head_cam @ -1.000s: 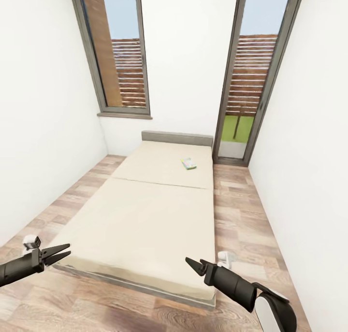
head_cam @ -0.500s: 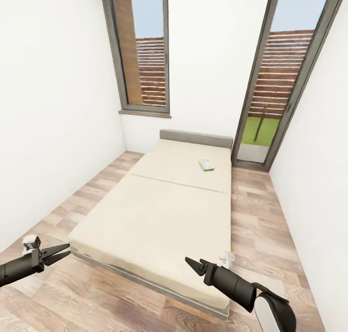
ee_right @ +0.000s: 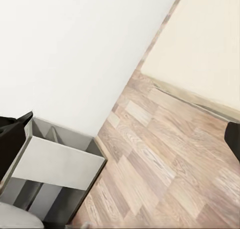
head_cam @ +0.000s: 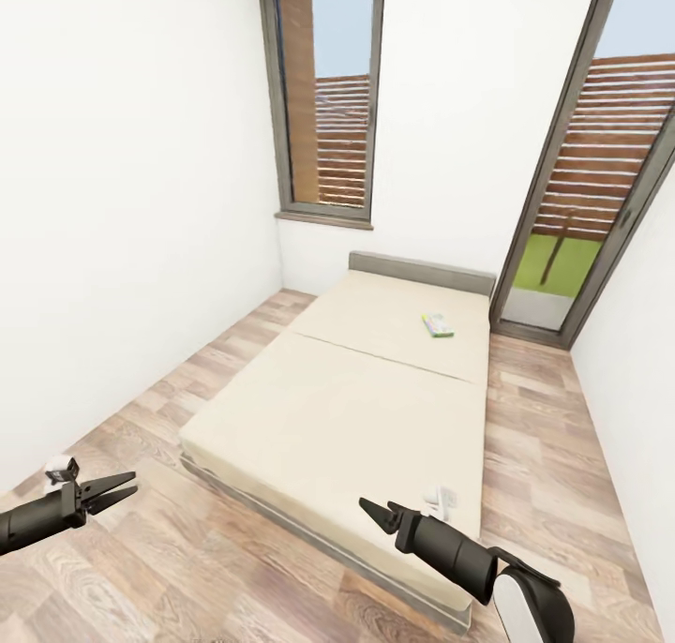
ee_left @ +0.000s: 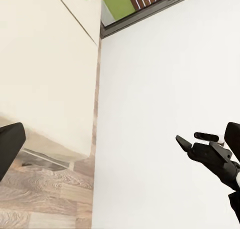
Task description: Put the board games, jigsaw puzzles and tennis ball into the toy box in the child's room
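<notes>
Writing: small green-and-white flat board game box [head_cam: 437, 325] on beige bed [head_cam: 356, 409] at 1 o'clock (print illegible).
Left gripper [head_cam: 120, 491]: jaws parted, empty.
Right gripper [head_cam: 376, 513]: jaws parted, empty.

Low beige mattress bed [head_cam: 356, 409] with grey headboard [head_cam: 422, 272], standing on wood-plank floor [head_cam: 187, 568] against the white far wall [head_cam: 450, 109]. Tall grey-framed window [head_cam: 328, 99] beside a glazed door [head_cam: 581, 202]. Grey open-topped box [ee_right: 52, 171] by a wall.
</notes>
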